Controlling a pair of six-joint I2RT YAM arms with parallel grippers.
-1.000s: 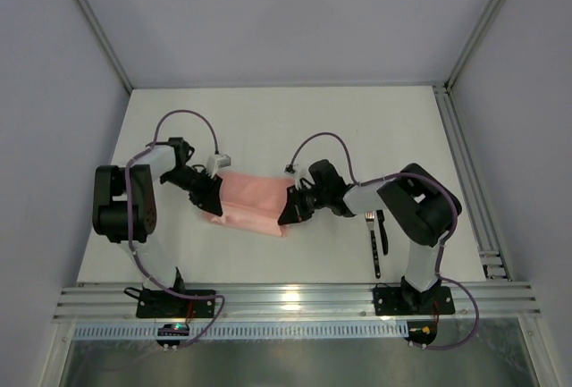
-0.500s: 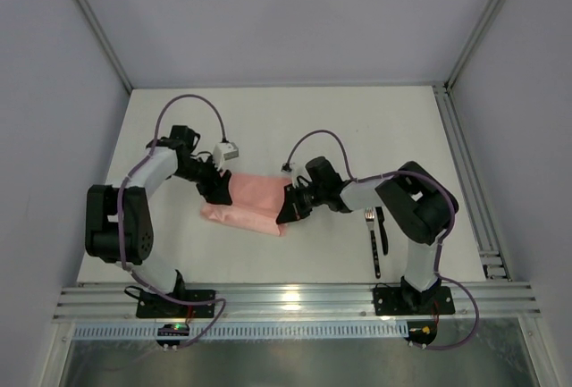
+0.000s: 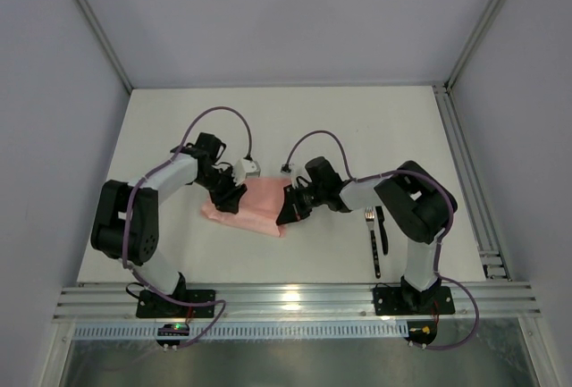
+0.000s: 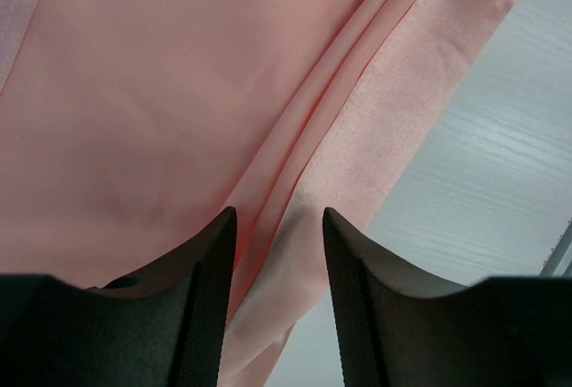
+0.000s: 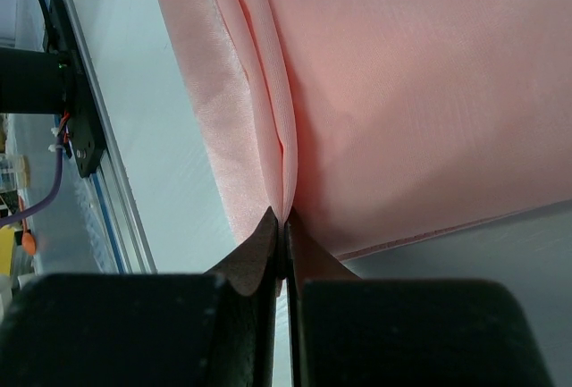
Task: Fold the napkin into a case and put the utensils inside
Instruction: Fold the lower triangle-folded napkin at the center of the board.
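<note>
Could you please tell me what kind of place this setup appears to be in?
Probably a lab robot cell, not a dining room: a white table, plain grey wall panels and aluminium framing around it.

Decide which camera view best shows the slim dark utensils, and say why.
The top external view: the slim dark utensils, one a fork with pale tines, lie side by side on the white table beside the right arm. Both wrist views show the salmon-pink cloth napkin but no utensils.
</note>
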